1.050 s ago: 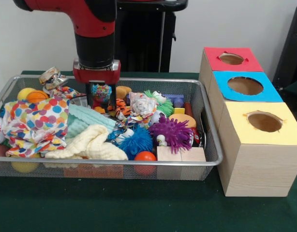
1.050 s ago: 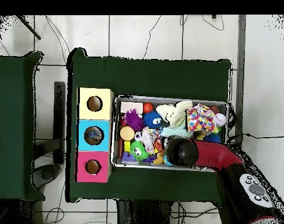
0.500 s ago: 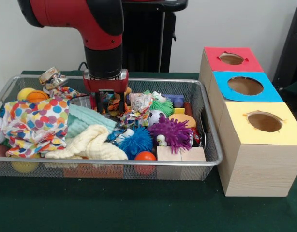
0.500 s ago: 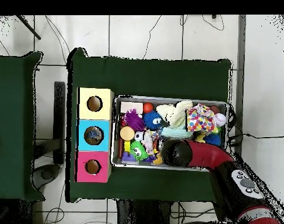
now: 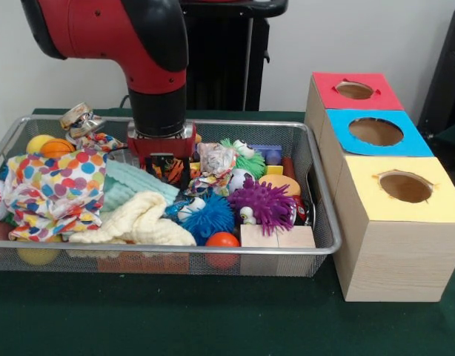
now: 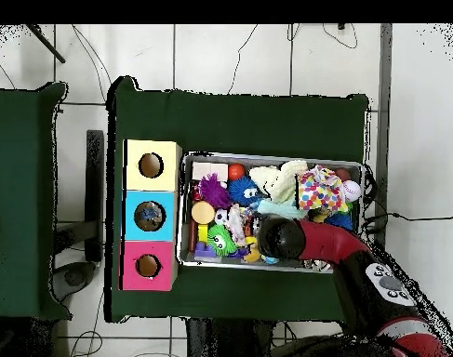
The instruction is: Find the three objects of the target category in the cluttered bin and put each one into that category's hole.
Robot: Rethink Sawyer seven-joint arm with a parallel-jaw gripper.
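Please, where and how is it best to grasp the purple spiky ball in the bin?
Probably grip the purple spiky ball across its round body, coming straight down from above. Its top lies uncovered, while the blue spiky ball, the wooden block and the bin wall crowd its sides.

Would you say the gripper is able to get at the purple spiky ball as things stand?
Probably yes. The purple spiky ball lies on top of the pile in the bin, nothing over it. The gripper is down among toys further along, so it would need to lift and shift first.
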